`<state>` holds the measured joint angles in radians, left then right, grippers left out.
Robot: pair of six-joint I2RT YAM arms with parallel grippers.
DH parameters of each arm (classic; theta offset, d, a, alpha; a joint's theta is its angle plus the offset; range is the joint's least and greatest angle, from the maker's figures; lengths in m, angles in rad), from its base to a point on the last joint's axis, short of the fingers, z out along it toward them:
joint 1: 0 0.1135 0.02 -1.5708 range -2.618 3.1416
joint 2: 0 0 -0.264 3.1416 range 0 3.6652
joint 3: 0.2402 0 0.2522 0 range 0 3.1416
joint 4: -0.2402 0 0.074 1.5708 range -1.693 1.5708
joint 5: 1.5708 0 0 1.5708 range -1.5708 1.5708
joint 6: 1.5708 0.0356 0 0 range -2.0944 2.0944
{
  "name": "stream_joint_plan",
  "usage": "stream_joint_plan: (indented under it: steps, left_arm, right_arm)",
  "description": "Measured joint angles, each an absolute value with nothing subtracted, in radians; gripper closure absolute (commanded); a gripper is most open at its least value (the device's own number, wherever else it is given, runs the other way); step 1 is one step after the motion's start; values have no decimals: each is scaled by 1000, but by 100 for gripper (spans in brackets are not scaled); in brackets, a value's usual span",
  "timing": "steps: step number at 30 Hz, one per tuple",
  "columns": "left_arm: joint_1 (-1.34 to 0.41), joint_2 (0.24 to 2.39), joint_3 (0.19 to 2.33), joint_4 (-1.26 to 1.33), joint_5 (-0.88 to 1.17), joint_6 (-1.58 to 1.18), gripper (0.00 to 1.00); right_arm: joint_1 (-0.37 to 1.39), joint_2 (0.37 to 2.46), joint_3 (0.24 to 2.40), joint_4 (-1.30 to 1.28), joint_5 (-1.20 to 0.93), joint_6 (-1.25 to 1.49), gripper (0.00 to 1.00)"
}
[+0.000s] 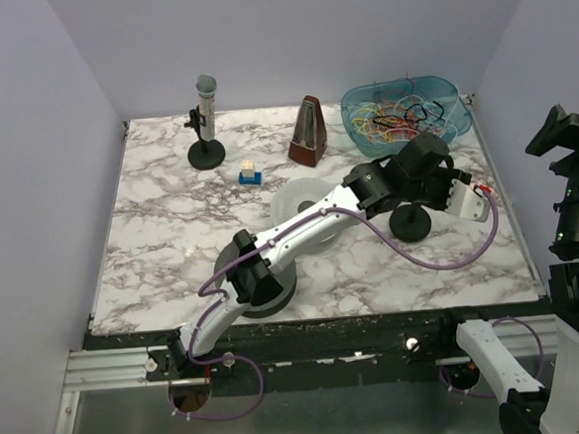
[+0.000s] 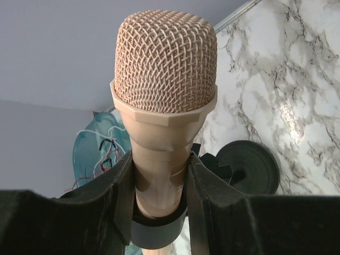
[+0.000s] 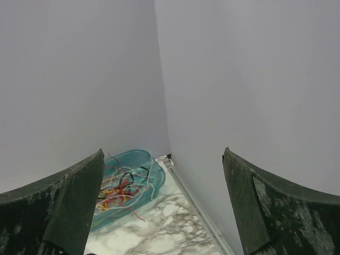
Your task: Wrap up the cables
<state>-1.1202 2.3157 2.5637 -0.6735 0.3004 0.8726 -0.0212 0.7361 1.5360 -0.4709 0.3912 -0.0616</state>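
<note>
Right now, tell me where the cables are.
In the top view, the cables lie tangled in the teal tub at the far right corner of the table, just right of the metronome.

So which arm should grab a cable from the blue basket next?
Right, probably. The right pincer is open and empty, with the basket of cables in its view. The left pincer is clamped on the microphone, so it's busy.

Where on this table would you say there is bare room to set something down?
The widest bare marble lies front-left, between the microphone stand, the left arm and the near edge. Crowded: back-right, around metronome, cable basket and black base.
</note>
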Motion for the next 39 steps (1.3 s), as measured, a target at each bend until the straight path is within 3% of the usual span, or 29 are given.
stream_joint_plan:
  steps: [13,14,18,19,29,39]
  left_arm:
    - [-1179,2424,2585,-528,303,999,100]
    - [-1179,2424,2581,-520,307,1001,90]
    - [-1179,2424,2569,-495,308,1000,30]
    - [-1178,2424,2569,-492,308,1000,2]
    - [-1177,2424,2571,-424,298,964,1]
    - [-1177,2337,2566,-686,340,859,1]
  right_arm:
    - [-21,699,1518,-522,402,-133,0]
    - [-21,699,1514,-523,401,-133,0]
    - [-21,704,1500,-525,385,-133,0]
    - [-21,706,1499,-526,378,-133,0]
    - [-21,720,1486,-550,315,-133,0]
    - [-21,730,1472,-573,187,-132,0]
